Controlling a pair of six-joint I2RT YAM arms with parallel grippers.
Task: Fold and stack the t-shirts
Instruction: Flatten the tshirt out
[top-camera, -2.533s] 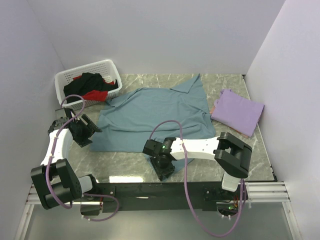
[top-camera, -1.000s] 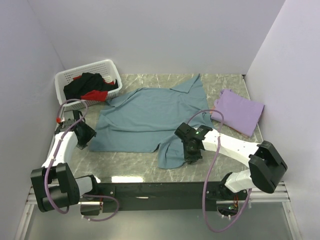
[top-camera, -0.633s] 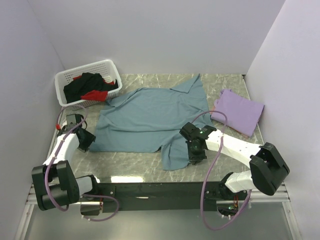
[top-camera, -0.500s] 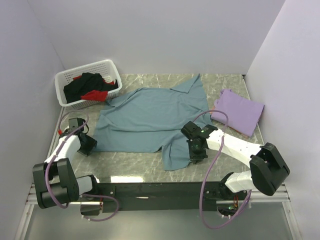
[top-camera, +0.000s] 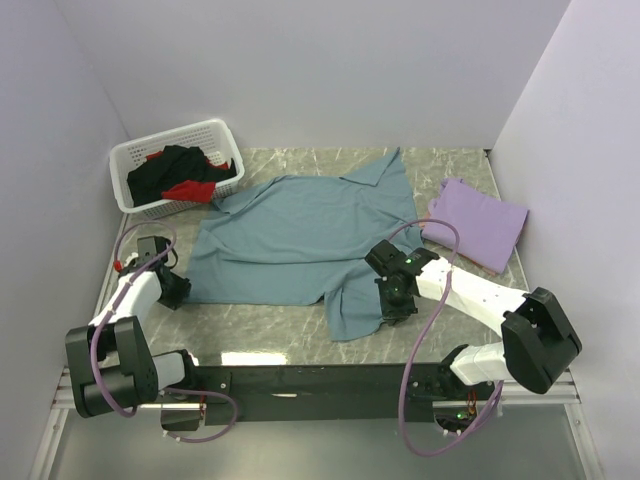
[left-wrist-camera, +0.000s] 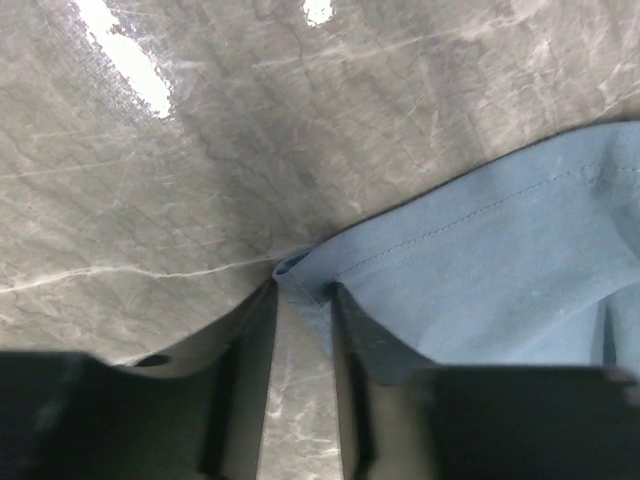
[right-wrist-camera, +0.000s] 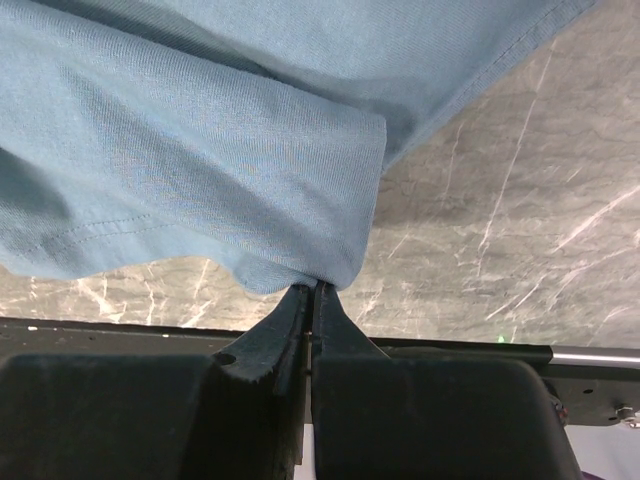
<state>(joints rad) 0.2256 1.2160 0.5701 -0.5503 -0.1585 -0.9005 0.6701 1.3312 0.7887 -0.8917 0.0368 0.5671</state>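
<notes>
A large teal-blue t-shirt lies spread over the middle of the marble table. My left gripper is low at the shirt's near-left corner. In the left wrist view its fingers stand a narrow gap apart, and that hemmed corner lies between their tips. My right gripper is shut on a fold of the same shirt's near-right edge, pinched at its fingertips. A folded lavender t-shirt lies at the far right. Black and red t-shirts sit in the basket.
The white slotted basket stands at the back left corner. Bare marble runs along the near edge, behind the black rail. Pale walls close in the table on three sides.
My left gripper has slid toward the near edge onto the shirt's corner and its jaws have narrowed. My right gripper has shut on the cloth and moved right.
</notes>
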